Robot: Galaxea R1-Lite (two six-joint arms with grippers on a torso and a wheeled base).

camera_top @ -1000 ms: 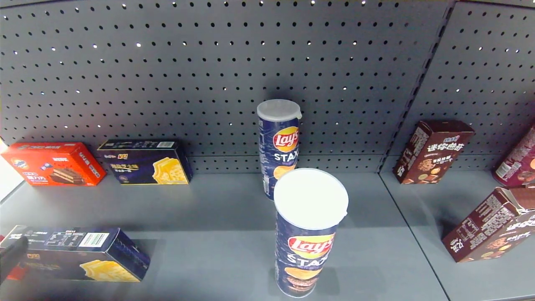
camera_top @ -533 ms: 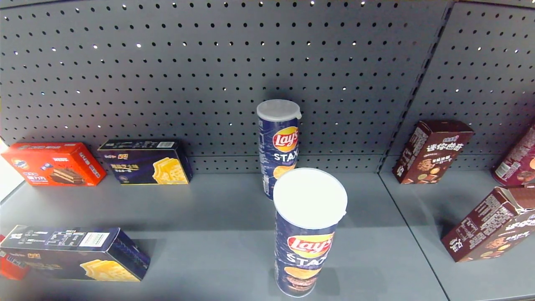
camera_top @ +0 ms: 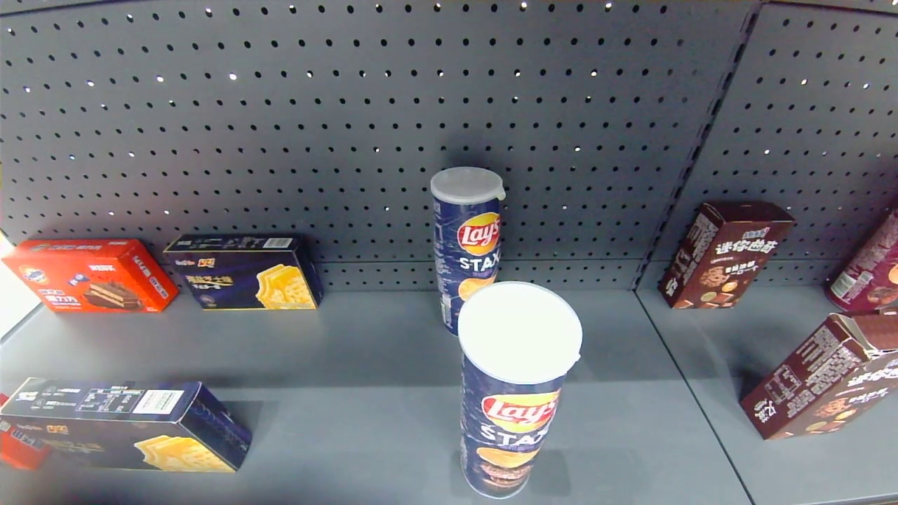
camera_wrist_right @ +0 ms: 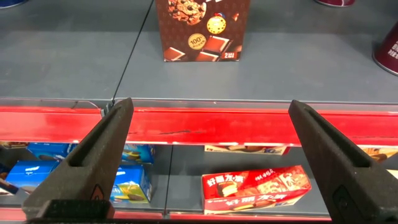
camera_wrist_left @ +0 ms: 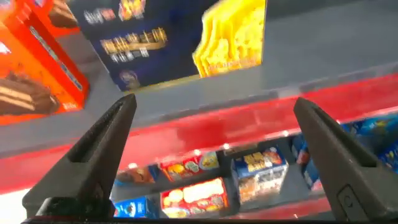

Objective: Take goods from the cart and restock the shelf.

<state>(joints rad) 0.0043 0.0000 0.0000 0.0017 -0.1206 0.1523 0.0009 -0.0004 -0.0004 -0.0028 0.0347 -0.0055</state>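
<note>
The left gripper (camera_wrist_left: 214, 104) and right gripper (camera_wrist_right: 209, 104) are being held spread apart, empty, before the shelf (camera_top: 351, 351), likely freed for another pick. The front chip can (camera_top: 515, 393) is being displayed upright, the rear chip can (camera_top: 466, 245) at its 12 o'clock, labels outward.

Your blue front can (camera_top: 514, 414) stands upright on the grey shelf (camera_top: 365, 351). The rear can (camera_top: 467, 245) stands just behind it.
</note>
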